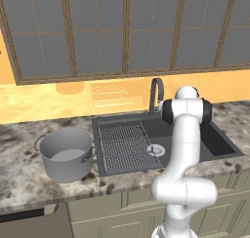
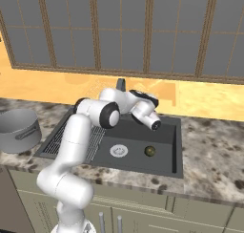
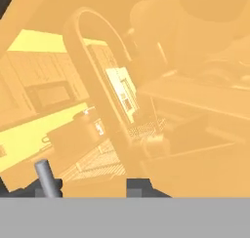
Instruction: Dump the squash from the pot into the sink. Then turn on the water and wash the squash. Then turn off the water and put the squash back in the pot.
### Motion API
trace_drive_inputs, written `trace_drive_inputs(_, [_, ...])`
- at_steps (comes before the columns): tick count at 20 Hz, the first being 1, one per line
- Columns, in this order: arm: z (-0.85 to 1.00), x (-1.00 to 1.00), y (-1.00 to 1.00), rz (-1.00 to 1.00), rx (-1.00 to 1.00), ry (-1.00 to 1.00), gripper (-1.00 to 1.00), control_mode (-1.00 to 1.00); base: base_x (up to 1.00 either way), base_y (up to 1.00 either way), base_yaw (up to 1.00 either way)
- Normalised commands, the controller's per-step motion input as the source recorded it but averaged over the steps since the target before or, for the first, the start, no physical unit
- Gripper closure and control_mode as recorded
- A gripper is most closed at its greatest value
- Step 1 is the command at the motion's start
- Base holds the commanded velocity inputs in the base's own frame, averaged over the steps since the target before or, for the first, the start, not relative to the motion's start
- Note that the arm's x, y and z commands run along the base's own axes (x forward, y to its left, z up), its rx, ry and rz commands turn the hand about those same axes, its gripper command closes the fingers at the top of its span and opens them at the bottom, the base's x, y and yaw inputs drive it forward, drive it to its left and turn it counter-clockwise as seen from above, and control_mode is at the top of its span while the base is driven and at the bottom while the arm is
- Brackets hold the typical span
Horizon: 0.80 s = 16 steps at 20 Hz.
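The squash (image 2: 150,151) lies in the sink (image 2: 172,146) basin beside the drain; the pot (image 1: 65,154) stands empty on the counter. The gripper (image 3: 90,187) reaches behind the faucet (image 1: 156,94) (jaw state unclear), and may slip off the small lever (image 3: 46,176).

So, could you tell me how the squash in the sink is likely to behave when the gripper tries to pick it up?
The squash looks small and round, so it may roll on the flat basin floor of the sink if nudged. It probably weighs little. If wet, it may be slippery.
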Motion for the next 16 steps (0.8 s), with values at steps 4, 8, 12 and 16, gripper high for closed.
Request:
trace_drive_inputs(4, [0.0,0.0,-0.75,-0.11,0.05,0.05,1.0,-1.0,0.0,0.0,0.0])
trace_drive_inputs(8, [0.0,0.0,-0.74,-0.1,0.01,0.07,1.0,-1.0,0.0,0.0,0.0])
trace_drive_inputs(12, [0.0,0.0,-0.67,-0.08,0.01,0.07,1.0,-1.0,0.0,0.0,0.0])
trace_drive_inputs(16, [0.0,0.0,-0.26,-0.02,0.02,0.04,1.0,-1.0,0.0,0.0,0.0])
